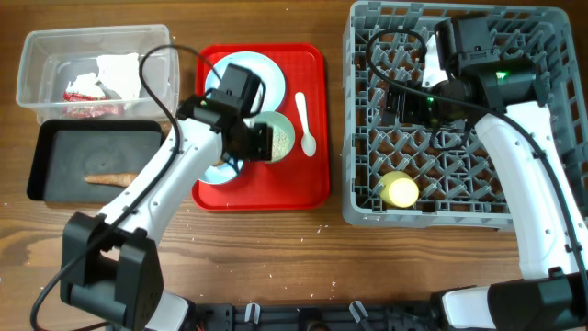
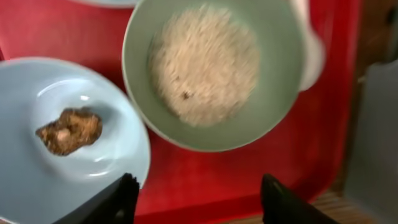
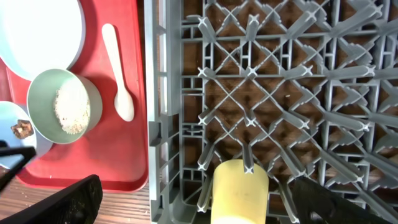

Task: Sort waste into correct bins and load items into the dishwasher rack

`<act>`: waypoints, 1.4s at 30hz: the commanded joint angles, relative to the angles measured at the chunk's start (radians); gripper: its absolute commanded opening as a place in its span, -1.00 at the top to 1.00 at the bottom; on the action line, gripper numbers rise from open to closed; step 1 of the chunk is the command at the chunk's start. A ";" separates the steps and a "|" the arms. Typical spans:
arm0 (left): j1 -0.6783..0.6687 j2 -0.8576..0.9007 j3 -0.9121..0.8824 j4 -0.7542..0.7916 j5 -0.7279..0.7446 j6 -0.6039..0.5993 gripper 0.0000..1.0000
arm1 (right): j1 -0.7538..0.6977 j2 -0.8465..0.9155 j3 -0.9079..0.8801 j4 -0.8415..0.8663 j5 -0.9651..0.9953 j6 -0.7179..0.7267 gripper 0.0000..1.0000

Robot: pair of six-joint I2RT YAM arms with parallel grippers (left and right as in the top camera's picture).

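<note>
On the red serving tray, a pale greenish-white bowl (image 1: 277,136) holds white rice (image 2: 208,65). Beside it a pale blue small bowl (image 2: 37,168) holds a small brown food lump (image 2: 68,130). My left gripper (image 1: 248,150) hovers open and empty just above these two bowls (image 2: 202,202). A round pale blue plate (image 1: 266,74) and a white spoon (image 1: 305,119) also lie on the tray. The yellow cup (image 1: 400,189) lies in the grey dishwasher rack (image 1: 551,198). My right gripper (image 1: 411,103) is open and empty above the rack (image 3: 202,202), with the cup (image 3: 239,190) between its fingers' line.
The clear tub (image 1: 37,55) at far left holds a red wrapper (image 1: 90,99) and a white napkin (image 1: 118,72). The black tray (image 1: 55,147) below it holds a brown sausage-like piece (image 1: 112,178). The red tray (image 1: 312,188) lies between the bins and the rack.
</note>
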 commanded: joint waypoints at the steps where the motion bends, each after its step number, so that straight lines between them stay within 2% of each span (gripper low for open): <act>1: 0.028 0.000 -0.087 0.002 -0.046 0.042 -0.21 | 0.005 -0.006 0.018 0.014 -0.005 -0.023 -0.99; 4: 0.031 0.000 -0.142 0.032 -0.051 0.169 -0.20 | 0.005 -0.006 0.018 0.014 -0.004 -0.023 -0.98; 10: 0.031 0.000 -0.218 0.112 -0.141 0.171 0.07 | 0.005 -0.006 0.018 0.013 -0.004 -0.024 -0.98; 13: 0.031 0.000 -0.224 0.114 -0.155 0.171 0.36 | 0.005 -0.006 0.018 0.013 -0.004 -0.023 -0.97; 16: 0.031 0.001 -0.238 0.131 -0.156 0.171 0.37 | 0.005 -0.006 0.018 0.012 -0.004 -0.023 -0.97; 21: 0.031 0.002 -0.257 0.151 -0.156 0.171 0.71 | 0.005 -0.006 0.018 0.012 0.007 -0.027 -0.98; 23: 0.031 0.002 -0.257 0.155 -0.155 0.166 0.92 | 0.005 -0.006 0.018 0.011 0.007 -0.027 -0.98; 28: 0.034 -0.003 -0.236 0.134 -0.155 0.051 0.92 | 0.005 -0.006 0.018 0.009 0.008 -0.031 -0.98; 30: 0.034 -0.026 -0.131 0.026 -0.154 -0.024 0.92 | 0.005 -0.006 0.018 0.010 0.008 -0.046 -0.97; 34: 0.045 -0.076 0.064 -0.115 -0.121 -0.025 0.92 | 0.005 -0.006 0.018 0.008 0.008 -0.046 -0.99; 37: 0.132 -0.101 0.127 -0.137 -0.046 -0.025 0.92 | 0.005 -0.006 0.018 0.008 0.008 -0.046 -0.98; 40: 0.360 -0.106 0.126 -0.148 0.144 -0.012 0.92 | 0.005 -0.006 0.018 0.005 0.008 -0.047 -0.98; 42: 0.531 -0.101 0.124 -0.116 0.311 0.054 0.92 | 0.005 -0.006 0.018 0.006 0.008 -0.047 -0.99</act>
